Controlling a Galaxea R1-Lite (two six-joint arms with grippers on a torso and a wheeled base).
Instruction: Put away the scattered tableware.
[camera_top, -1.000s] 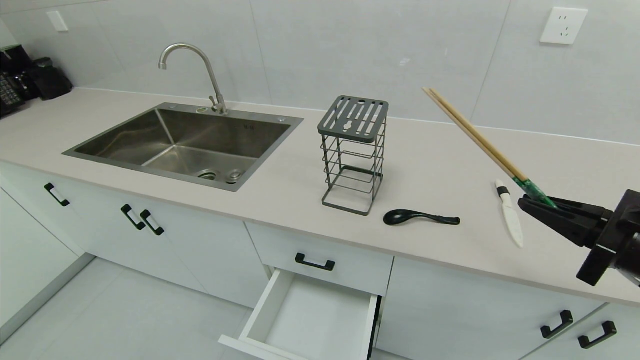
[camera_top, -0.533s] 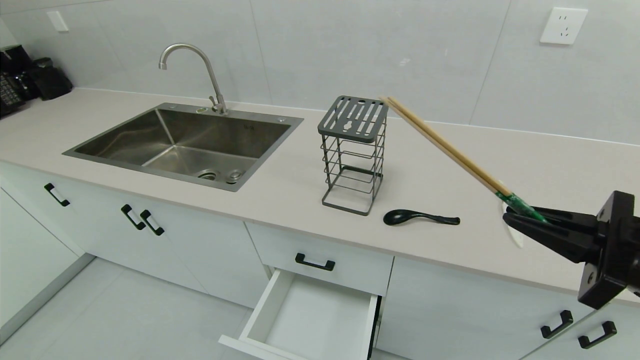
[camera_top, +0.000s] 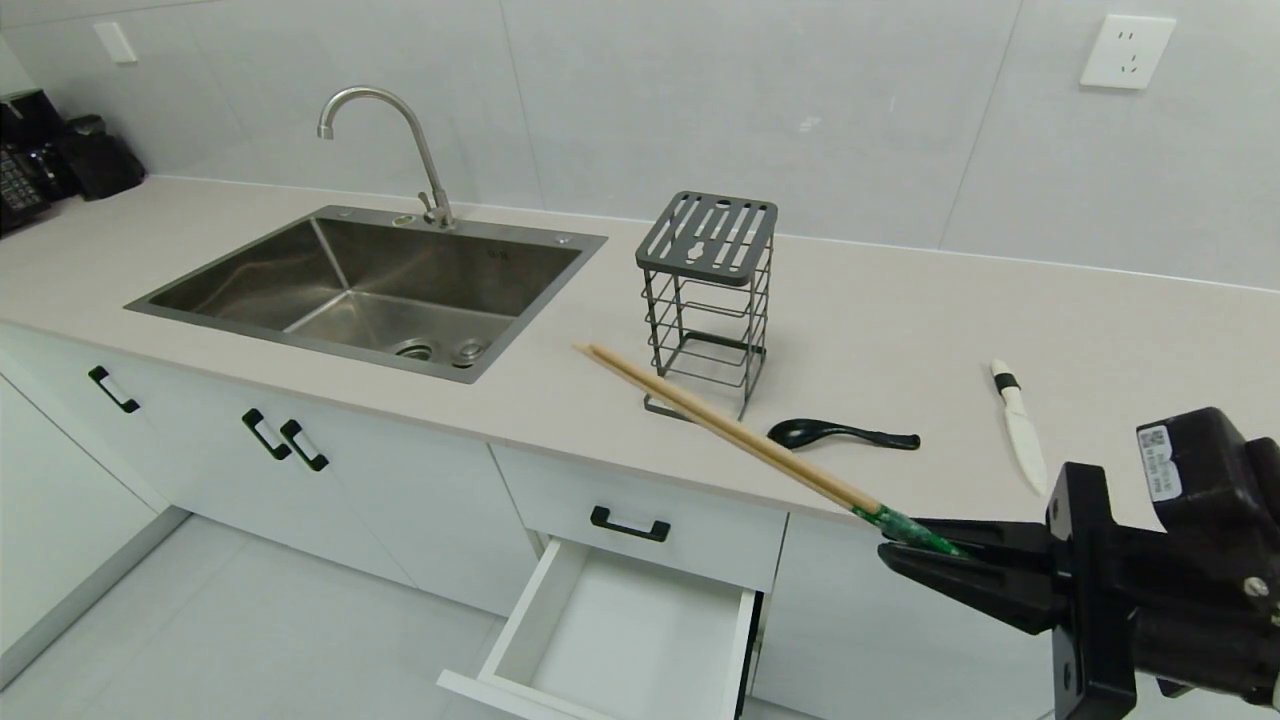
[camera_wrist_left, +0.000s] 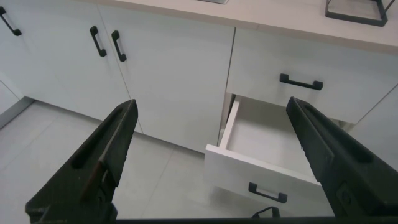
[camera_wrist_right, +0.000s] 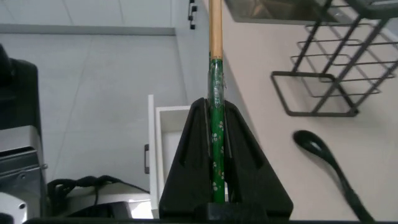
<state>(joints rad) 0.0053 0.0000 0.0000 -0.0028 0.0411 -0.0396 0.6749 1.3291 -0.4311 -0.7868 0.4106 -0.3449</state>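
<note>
My right gripper (camera_top: 915, 545) is shut on the green ends of a pair of wooden chopsticks (camera_top: 730, 433), which slant up and left across the counter's front edge, above the open drawer (camera_top: 620, 640). In the right wrist view the chopsticks (camera_wrist_right: 215, 81) run straight out from between the closed fingers (camera_wrist_right: 196, 155). A black spoon (camera_top: 838, 435) and a white knife (camera_top: 1020, 428) lie on the counter. My left gripper (camera_wrist_left: 214, 162) hangs open above counter height, facing the open drawer (camera_wrist_left: 273, 155).
A dark wire utensil rack (camera_top: 708, 305) stands mid-counter, left of the spoon. A steel sink (camera_top: 370, 290) with a tap (camera_top: 385, 140) is at the left. Closed cabinet doors and a closed drawer with black handles (camera_top: 629, 524) line the front.
My right gripper has swung down and left with the chopsticks, from above the knife to the counter's front edge. The chopsticks' tips swung left and toward the counter's front, still well above the counter.
</note>
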